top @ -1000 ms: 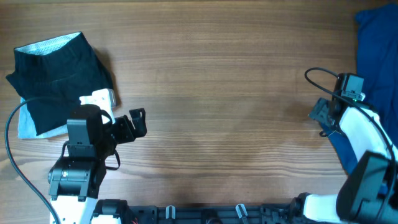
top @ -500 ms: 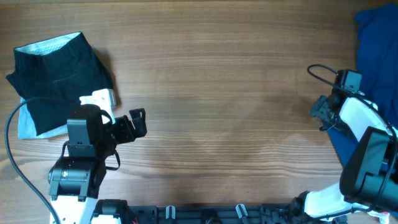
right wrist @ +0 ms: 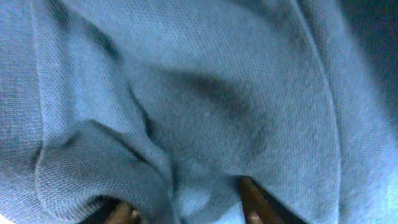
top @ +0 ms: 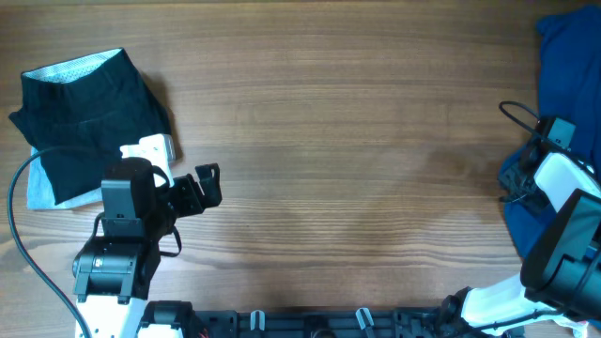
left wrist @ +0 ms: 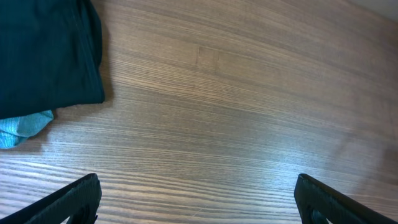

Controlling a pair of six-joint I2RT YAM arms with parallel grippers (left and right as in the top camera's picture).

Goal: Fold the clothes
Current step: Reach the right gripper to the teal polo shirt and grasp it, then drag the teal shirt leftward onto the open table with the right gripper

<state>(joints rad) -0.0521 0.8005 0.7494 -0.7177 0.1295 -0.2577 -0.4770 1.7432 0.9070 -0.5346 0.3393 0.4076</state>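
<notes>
The deep-blue shirt (top: 569, 84) lies bunched along the table's right edge. My right gripper (top: 519, 180) is at its left border, and in the right wrist view the blue knit (right wrist: 217, 93) fills the picture. A raised fold of it sits between my right gripper's closing fingers. A black garment (top: 84, 131) lies folded at the far left, also seen in the left wrist view (left wrist: 43, 56). My left gripper (top: 205, 186) hovers just right of it, open and empty (left wrist: 199, 199) over bare wood.
A pale blue cloth (top: 38, 192) peeks out from under the black garment, also in the left wrist view (left wrist: 18, 127). The wooden tabletop (top: 338, 141) stretches between the two arms. A black cable (top: 516, 111) loops off the right wrist.
My right gripper has slid right from the bare wood onto the blue shirt's border and is closing on a fold. The left arm has not moved.
</notes>
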